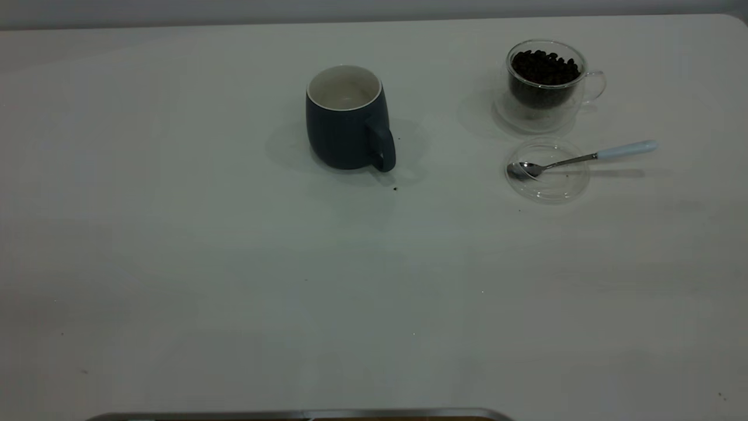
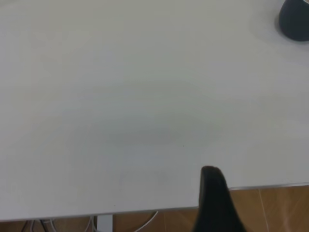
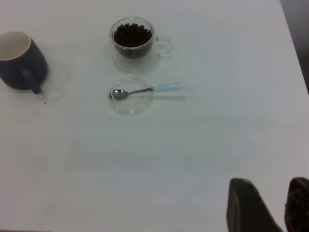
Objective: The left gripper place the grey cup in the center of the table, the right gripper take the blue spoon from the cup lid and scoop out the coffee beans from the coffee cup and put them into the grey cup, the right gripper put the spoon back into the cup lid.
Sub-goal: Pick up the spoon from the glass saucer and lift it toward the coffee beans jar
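Observation:
The grey cup (image 1: 345,126) stands upright near the middle of the table (image 1: 234,263), handle toward the camera; it also shows in the wrist views (image 2: 295,21) (image 3: 19,60). To its right stands the coffee cup (image 1: 543,93) (image 3: 133,48), filled with coffee beans (image 1: 544,67). In front of it lies the cup lid (image 1: 555,187) (image 3: 130,106), with the blue spoon (image 1: 584,158) (image 3: 147,90) resting bowl-down in it and its handle sticking out. Neither arm appears in the exterior view. My right gripper (image 3: 270,188) hovers open and empty, far from the spoon. My left gripper (image 2: 215,193) hangs over the table's edge, far from the grey cup.
A few dark specks (image 1: 395,188) lie beside the grey cup's handle. A metal strip (image 1: 292,414) runs along the near table edge. The left wrist view shows wooden floor (image 2: 280,208) and cables (image 2: 48,224) past the edge. The table's rounded corner (image 1: 733,17) is at the back, far to the right of the coffee cup.

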Available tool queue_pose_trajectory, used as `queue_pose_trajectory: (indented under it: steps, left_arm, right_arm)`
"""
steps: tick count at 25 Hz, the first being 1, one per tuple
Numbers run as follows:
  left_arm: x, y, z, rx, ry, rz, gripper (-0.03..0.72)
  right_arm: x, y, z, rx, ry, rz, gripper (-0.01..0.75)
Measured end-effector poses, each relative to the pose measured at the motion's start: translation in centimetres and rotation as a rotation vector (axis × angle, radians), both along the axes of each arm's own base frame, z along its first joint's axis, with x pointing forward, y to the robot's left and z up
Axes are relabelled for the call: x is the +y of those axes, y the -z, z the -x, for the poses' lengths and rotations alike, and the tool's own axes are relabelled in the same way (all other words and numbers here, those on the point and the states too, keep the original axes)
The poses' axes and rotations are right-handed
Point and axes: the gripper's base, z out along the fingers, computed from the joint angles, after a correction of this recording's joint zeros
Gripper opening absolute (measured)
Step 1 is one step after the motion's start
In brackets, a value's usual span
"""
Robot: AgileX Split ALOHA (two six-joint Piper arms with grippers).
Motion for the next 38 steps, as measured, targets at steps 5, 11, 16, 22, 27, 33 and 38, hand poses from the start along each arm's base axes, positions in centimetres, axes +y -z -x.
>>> queue_pose_trajectory:
  steps: [5, 11, 16, 22, 27, 33, 38]
  left_arm:
    - [0.0, 0.0, 0.0, 0.0, 0.0, 0.0, 0.541]
    - [0.0, 0.0, 0.0, 0.0, 0.0, 0.0, 0.541]
    - [0.0, 0.0, 0.0, 0.0, 0.0, 0.0, 0.541]
    - [0.0, 0.0, 0.0, 0.0, 0.0, 0.0, 0.544]
    - [0.0, 0.0, 0.0, 0.0, 0.0, 0.0, 0.544]
    - [0.0, 0.0, 0.0, 0.0, 0.0, 0.0, 0.544]
    - [0.0, 0.0, 0.0, 0.0, 0.0, 0.0, 0.544]
  right_arm:
    - [0.2, 0.0, 0.0, 0.001, -0.011, -0.016, 0.238]
    - [0.8, -0.4, -1.4, 0.041, -0.04, -0.087, 0.286]
    - [1.1, -1.5, -7.1, 0.052, -0.018, -0.114, 0.455]
    - [1.3, 0.0, -17.4, 0.262, -0.056, -0.001, 0.519]
    - [1.9, 3.2, -27.1, 0.454, -0.133, 0.064, 0.521]
    - [2.8, 10.2, -34.8, 0.618, -0.242, 0.017, 0.521]
    - [0.8, 14.8, -37.7, 0.644, -0.249, -0.12, 0.519]
